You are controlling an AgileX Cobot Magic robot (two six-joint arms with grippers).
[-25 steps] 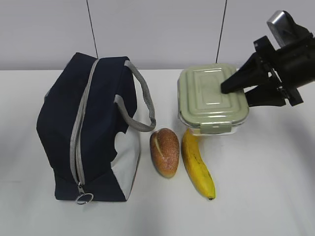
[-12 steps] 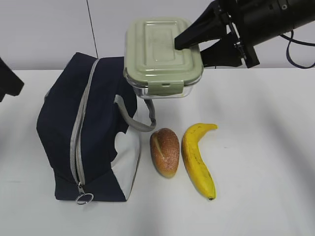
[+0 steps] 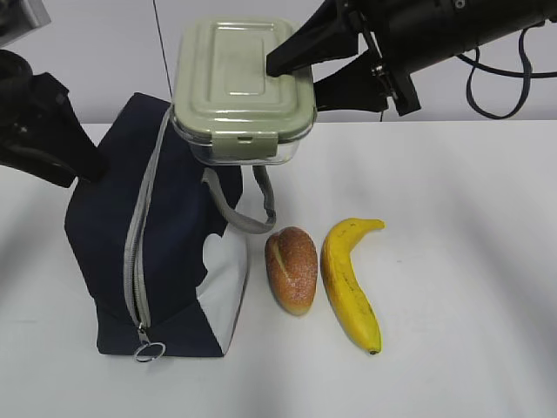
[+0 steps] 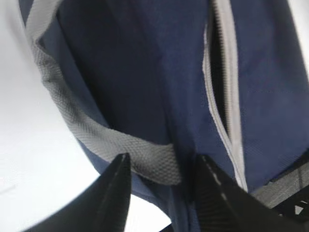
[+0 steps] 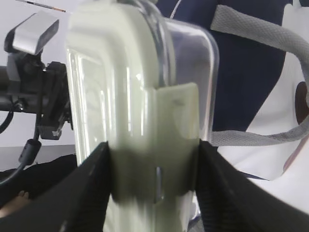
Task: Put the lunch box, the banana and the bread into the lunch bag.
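My right gripper is shut on the right end of the lunch box, a clear box with a sage-green lid, and holds it in the air over the upper right part of the navy lunch bag. In the right wrist view the gripper clamps the lid's clip on the box. My left gripper is open at the bag's left side. In the left wrist view it straddles a grey strap on the bag. The bread and the banana lie side by side right of the bag.
The bag's grey zipper runs down to a ring pull at the front. The left wrist view shows a narrow dark gap along the zipper. A second grey handle hangs on the bag's right side. The white table is bare to the right.
My right gripper has carried the lunch box up off the table and left to over the bag. My left arm has come in from the left edge to the bag's side.
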